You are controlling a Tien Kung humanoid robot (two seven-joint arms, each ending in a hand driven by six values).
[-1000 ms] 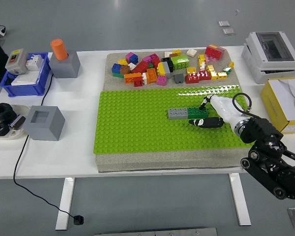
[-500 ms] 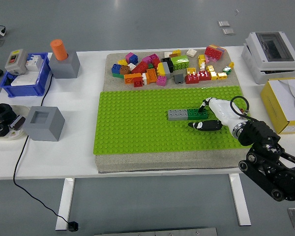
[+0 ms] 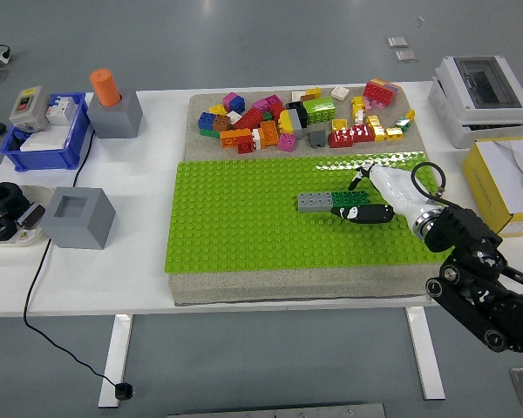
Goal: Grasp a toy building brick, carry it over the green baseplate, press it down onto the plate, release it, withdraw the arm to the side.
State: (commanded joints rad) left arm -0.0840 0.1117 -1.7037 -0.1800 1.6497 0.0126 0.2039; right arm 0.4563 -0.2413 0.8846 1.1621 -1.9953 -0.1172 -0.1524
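Shifted slightly up the board since half a second ago, the robot's white-shelled right hand [image 3: 371, 197] sits with its black-tipped fingers [image 3: 361, 212] open around the dark green toy building brick [image 3: 349, 199]. That brick stands on the bright green studded baseplate [image 3: 244, 226], touching the right end of a grey rectangular brick [image 3: 315, 201]. Behind the plate lies a heap of loose multicoloured bricks [image 3: 296, 117] on the grey mat.

The right hand [image 3: 366, 198] covers part of the green brick [image 3: 349, 198]. The yellow box [image 3: 506, 183] is cut off.
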